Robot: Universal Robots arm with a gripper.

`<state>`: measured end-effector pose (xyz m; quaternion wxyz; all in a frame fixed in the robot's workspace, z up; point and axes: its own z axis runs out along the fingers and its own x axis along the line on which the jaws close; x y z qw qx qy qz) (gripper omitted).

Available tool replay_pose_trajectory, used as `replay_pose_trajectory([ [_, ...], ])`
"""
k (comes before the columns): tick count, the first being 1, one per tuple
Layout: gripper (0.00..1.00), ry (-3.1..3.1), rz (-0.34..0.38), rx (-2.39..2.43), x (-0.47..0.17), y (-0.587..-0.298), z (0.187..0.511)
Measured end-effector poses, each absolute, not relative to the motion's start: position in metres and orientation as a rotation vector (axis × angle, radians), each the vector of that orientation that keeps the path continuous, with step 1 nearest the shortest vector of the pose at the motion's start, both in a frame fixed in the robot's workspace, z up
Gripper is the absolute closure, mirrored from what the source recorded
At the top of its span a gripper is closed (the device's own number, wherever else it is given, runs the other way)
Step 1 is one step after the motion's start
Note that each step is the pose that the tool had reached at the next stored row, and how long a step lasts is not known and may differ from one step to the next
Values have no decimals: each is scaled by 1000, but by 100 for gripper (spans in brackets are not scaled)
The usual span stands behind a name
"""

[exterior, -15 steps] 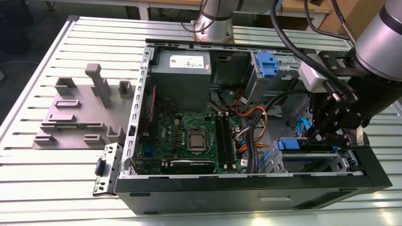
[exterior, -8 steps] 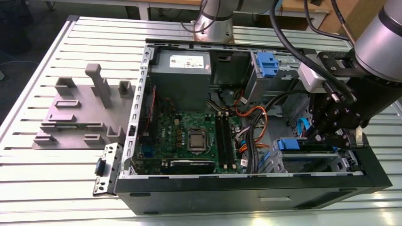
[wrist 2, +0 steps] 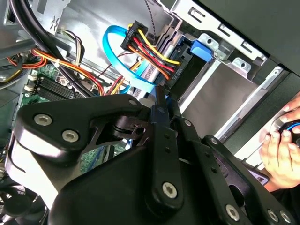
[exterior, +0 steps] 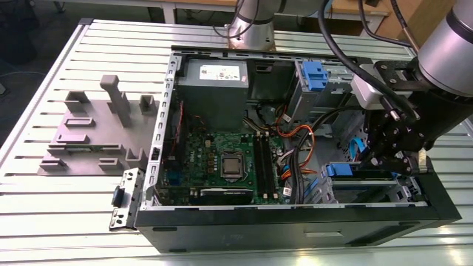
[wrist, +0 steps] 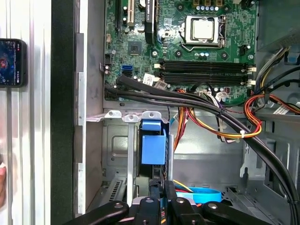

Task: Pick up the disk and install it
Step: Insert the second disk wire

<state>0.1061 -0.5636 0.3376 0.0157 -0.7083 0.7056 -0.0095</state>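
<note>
The disk stands on edge in the drive bay at the case's corner nearest the exterior view's right. Its blue carrier sits between the bay's metal rails. My gripper reaches down into that bay from the arm on the exterior view's right. In both wrist views its black fingers are pinched close together on the disk's near end, and the gripper points at the blue carrier. A bundle of red, yellow and black wires with a black plug hangs just beside the fingers.
The open computer case lies on a slatted metal table, with the motherboard, a grey power supply and loose cables. Another blue latch sits in the upper bay. Grey fixtures stand outside. A person's hand is beside the case.
</note>
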Motion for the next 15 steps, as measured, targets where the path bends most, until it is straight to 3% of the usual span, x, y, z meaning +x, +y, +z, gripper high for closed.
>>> replay_pose_trajectory([
  [15,84,2194,-22,-2198,106,-564,335],
])
